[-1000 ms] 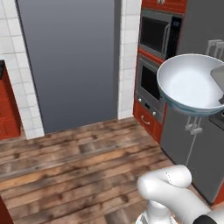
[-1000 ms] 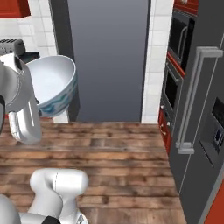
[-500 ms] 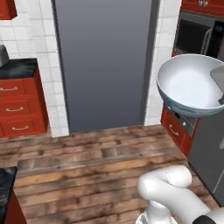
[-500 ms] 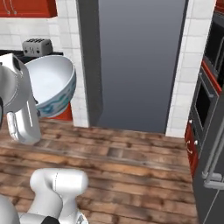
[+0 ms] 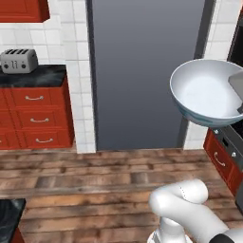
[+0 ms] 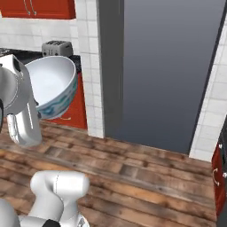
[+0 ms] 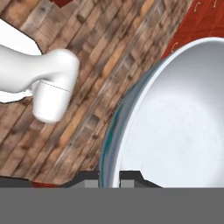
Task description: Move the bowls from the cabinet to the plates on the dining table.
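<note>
A glossy white bowl with a pale blue pattern outside hangs in the air, tilted, over the wooden floor. The same bowl sits at the left of the right base view and, as the bowl, takes up the right of the hand view. My gripper is shut on its rim, one finger inside and one outside. A red wall cabinet with silver handles is at the upper left. A black marble corner with red below shows at the lower left. The plates are out of view.
A tall grey panel between white tiled walls stands straight ahead. To its left are red drawers under a black counter with a toaster. A dark oven front is at the right. Wooden floor lies open ahead.
The whole picture has slid to the right, so the camera has turned left. The toaster, drawers and wall cabinet have come into view. The bowl stays in my grip.
</note>
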Motion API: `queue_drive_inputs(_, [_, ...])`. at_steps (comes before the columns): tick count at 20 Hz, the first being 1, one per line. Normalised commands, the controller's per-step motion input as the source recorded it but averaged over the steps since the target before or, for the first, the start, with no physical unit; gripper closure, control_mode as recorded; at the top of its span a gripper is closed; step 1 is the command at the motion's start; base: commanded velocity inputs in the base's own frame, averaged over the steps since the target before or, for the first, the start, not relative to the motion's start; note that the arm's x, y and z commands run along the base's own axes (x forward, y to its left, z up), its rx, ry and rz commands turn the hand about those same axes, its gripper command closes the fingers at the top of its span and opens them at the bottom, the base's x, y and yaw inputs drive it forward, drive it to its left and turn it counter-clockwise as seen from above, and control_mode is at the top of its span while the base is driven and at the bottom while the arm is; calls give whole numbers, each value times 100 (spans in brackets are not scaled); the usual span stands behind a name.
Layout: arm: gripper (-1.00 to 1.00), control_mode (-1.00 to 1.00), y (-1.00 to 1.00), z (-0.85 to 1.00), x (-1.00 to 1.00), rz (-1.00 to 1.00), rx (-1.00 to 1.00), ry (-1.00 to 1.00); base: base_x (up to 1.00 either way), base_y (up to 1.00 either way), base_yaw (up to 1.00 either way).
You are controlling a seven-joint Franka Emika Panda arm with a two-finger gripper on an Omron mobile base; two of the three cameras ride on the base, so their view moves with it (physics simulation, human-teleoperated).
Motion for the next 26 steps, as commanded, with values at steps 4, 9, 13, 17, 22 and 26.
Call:
queue_drive_inputs(4, [100, 100, 0, 0, 0, 0, 0, 0, 78, 0, 29])
queue_drive_inputs(9, [100, 100, 0, 0, 0, 0, 0, 0, 73, 0, 31])
queue_drive_inputs(13, [100, 100, 0, 0, 0, 0, 0, 0, 62, 0, 35])
queue_drive_inputs(17, [100, 100, 0, 0, 0, 0, 0, 0, 56, 0, 37])
queue_drive_inputs(22, [100, 100, 0, 0, 0, 0, 0, 0, 48, 1, 38])
queue_drive_inputs(26, [100, 100, 0, 0, 0, 0, 0, 0, 45, 3, 37])
